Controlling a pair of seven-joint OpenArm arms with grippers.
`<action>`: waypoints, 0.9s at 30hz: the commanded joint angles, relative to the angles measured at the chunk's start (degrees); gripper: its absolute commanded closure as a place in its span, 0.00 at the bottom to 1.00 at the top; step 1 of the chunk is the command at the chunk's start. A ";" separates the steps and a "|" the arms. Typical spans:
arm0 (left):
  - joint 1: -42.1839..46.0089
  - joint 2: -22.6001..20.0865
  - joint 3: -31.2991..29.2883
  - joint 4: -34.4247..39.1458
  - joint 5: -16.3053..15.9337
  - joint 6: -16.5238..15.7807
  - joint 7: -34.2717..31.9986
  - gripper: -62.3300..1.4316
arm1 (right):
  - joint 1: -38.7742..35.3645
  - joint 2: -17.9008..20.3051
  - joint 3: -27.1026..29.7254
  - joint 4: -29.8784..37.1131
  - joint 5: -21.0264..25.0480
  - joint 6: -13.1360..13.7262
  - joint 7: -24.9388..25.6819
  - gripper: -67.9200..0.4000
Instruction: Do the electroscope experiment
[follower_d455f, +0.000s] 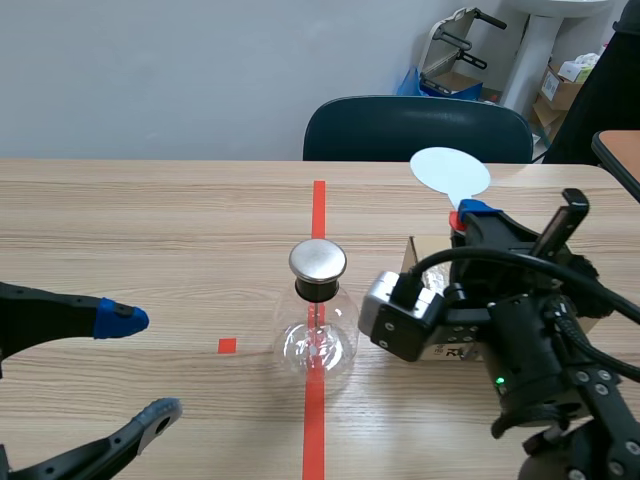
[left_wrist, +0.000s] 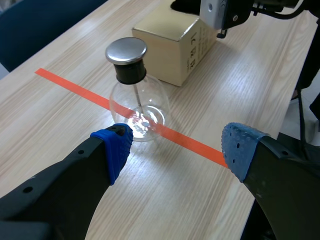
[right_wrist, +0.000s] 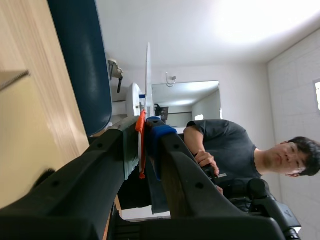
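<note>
Electroscope: a round clear glass flask (follower_d455f: 318, 338) with a black neck and a flat metal cap (follower_d455f: 318, 260). It stands upright on the wooden table (follower_d455f: 150, 230), right on the long orange-red tape line (follower_d455f: 318, 205). A thin rod runs down from the cap into the bulb.
Left gripper (follower_d455f: 140, 365): low over the table at the robot's left, jaws about half open and holding nothing. In its own wrist view the flask (left_wrist: 136, 105) stands just ahead of the gap between the blue pads (left_wrist: 114, 149), nearer the left finger and not touching it.
Right gripper (follower_d455f: 470, 214): raised over the table's right half, closed tight on the red handle (right_wrist: 141, 145) of a paddle.
Paddle: its pale round disc (follower_d455f: 450, 172) points up and away from the robot, above the gripper and well apart from the flask's cap.
Box: a tan cardboard box (left_wrist: 175, 45) sits on the table just beside the flask, partly hidden by the right arm.
Background: a dark chair (follower_d455f: 415, 128) stands at the table's far edge. A person (right_wrist: 227, 145) in a dark shirt shows in the right wrist view.
</note>
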 joint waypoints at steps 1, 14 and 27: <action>-0.50 0.26 -0.07 -0.09 -0.63 0.04 -0.79 0.35 | 1.44 0.15 -1.03 -0.59 -1.29 -0.63 -1.33 0.99; -2.36 0.26 -0.07 -1.79 -0.90 -0.13 -0.81 0.35 | 2.36 -0.02 -6.51 -4.46 -5.29 -0.90 -9.49 0.99; -11.76 3.65 9.20 -6.67 -3.56 0.13 0.59 0.84 | 2.32 0.00 -6.40 -4.46 -6.54 -0.90 -12.02 0.99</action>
